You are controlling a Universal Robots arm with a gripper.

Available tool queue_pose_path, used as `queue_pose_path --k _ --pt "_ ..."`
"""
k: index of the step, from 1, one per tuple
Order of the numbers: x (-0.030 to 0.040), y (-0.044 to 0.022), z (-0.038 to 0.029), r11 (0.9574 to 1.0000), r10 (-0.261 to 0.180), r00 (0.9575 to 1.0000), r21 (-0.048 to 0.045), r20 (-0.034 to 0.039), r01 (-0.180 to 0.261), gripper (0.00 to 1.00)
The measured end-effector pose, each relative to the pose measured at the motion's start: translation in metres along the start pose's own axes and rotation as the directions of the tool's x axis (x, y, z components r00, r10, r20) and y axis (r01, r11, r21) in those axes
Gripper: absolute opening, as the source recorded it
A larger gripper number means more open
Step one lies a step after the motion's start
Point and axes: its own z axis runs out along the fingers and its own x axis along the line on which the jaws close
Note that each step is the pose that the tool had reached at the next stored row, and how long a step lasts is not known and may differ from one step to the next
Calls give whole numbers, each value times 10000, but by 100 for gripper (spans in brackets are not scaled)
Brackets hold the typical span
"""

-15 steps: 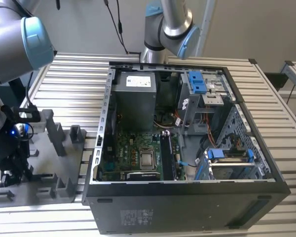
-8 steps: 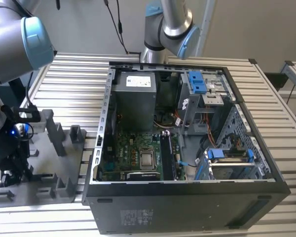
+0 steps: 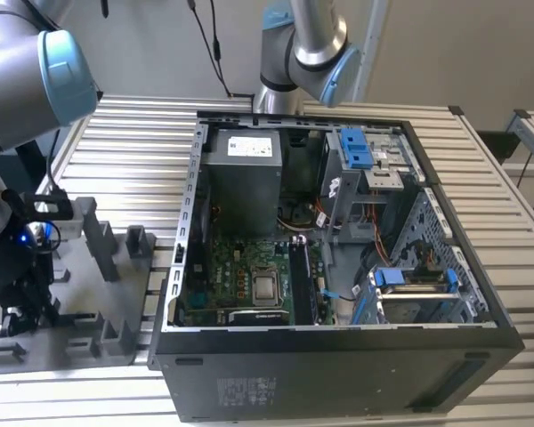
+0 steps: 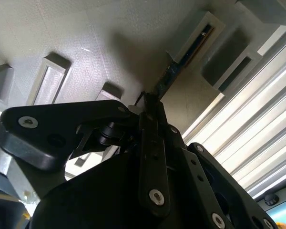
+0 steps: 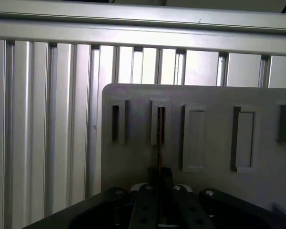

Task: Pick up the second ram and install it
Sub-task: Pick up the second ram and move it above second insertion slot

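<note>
**A:** Why's the pincer [image 3: 22,311] down low over the grey tray [image 3: 80,286] and not over at the computer case [image 3: 338,369]?

**B:** That's where the memory stick [image 5: 160,143] is. In both wrist views the pincer is clamped shut on the stick's near end, so it's held edge-on. The stick runs straight out from the tips into a slotted block [image 5: 159,102] just ahead of them.

**A:** Is it out?

**B:** Not yet, the far end is still in the slot. I'd guess the narrow slot is there to stand it upright for a square pinch. The case sits well apart from the pincer on the same slatted desk [image 3: 142,116], so this stick isn't installed yet.
</note>
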Motion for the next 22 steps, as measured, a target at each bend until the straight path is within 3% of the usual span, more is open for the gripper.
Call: queue_pose_path --k 22 --pt "1 2 -315 10000 0 10000 -2 -2 0 14"
